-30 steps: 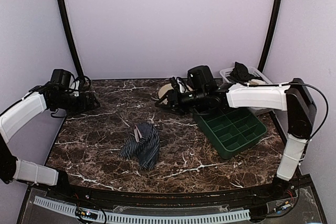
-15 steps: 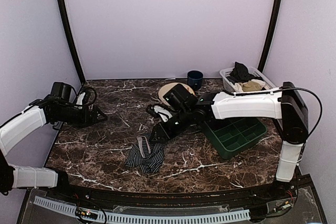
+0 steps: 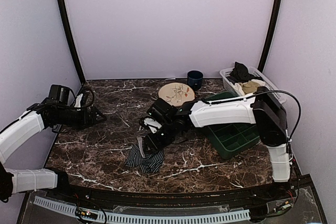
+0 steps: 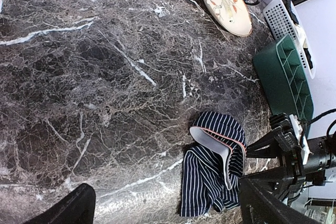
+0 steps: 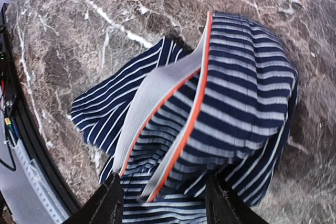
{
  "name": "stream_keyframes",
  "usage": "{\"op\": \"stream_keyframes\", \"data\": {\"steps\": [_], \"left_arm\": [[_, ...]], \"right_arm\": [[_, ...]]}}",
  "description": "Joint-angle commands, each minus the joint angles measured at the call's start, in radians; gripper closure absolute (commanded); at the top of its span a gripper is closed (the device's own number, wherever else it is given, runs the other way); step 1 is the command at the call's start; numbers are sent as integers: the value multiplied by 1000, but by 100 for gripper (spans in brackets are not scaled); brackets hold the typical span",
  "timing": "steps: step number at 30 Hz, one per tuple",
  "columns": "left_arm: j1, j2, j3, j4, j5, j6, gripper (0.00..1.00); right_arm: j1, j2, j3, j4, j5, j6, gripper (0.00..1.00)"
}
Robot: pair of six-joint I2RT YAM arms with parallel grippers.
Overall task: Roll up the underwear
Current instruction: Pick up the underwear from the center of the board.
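Underwear (image 3: 146, 156), soft, light and limp, bunched at 7 o'clock on the surface (image 3: 105, 145), likely best taken by its firmer waistband (image 5: 157, 87); right hand (image 5: 163, 195) straddles it, grip indiscernible; left hand (image 3: 98, 115) spread wide at 9 o'clock.

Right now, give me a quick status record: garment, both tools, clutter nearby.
underwear: crumpled, loosely folded, not rolled, near middle of table
right tool: down over the underwear, fingers either side of the cloth, open, no pinch visible
left tool: open, off to the left, apart from the cloth
nearby: plate, blue cup, green tray, white basket, all beyond or right of it
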Motion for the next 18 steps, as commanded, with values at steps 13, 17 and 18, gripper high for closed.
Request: {"op": "stream_keyframes", "data": {"steps": [13, 17, 18], "left_arm": [[-271, 3, -68, 111, -96, -154, 15], [-459, 40, -114, 257, -141, -244, 18], [-512, 56, -118, 284, -159, -260, 19]], "right_arm": [[-56, -78, 46, -84, 154, 38, 100], [-117, -109, -55, 13, 30, 72, 100], [-127, -110, -66, 22, 14, 77, 100]]}}
